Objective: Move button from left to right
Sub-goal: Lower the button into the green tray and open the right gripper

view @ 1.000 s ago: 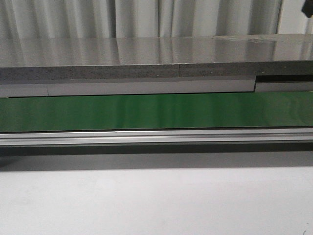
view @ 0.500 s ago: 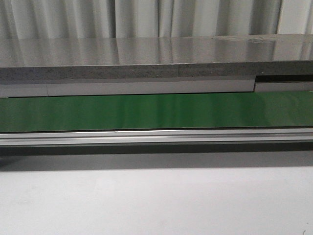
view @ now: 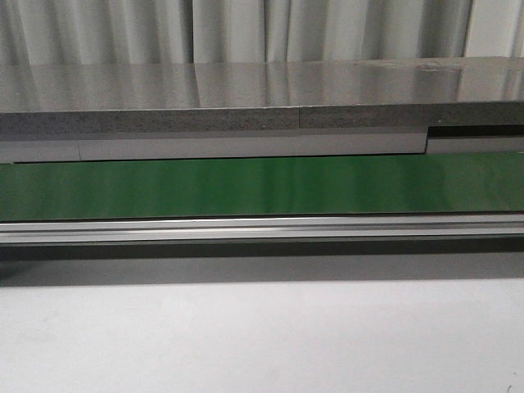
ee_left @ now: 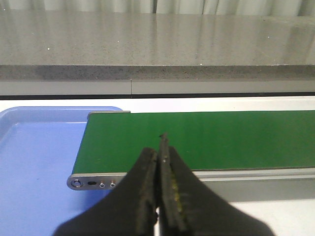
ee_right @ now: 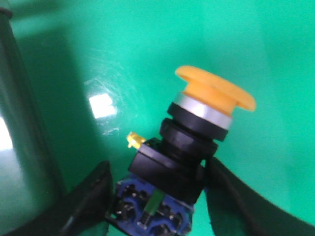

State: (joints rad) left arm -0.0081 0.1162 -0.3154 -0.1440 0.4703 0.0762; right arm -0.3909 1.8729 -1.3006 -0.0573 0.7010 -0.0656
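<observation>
Button (ee_right: pixel 197 132) sits low and centre in the right wrist view, its yellow-orange cap tilted toward the upper right of the frame, its black body pinched between the jaws of the right gripper (ee_right: pixel 157 196), over a glossy green surface (ee_right: pixel 246 49). The grip falls on the lower, boxy part only, so the cap end overhangs; a jolt could, I judge, pivot the part in the pads or let it slip out. Its tilt also means a release from height might leave it toppled or rolling on its round cap. The left gripper (ee_left: pixel 160 157) has its jaws pressed together on nothing, low centre of its view, above the end of the green conveyor belt (ee_left: pixel 221 137) with a blue tray (ee_left: pixel 34 147) at the left. The front view shows no arm or button, so how near the drop-off is cannot be told.
</observation>
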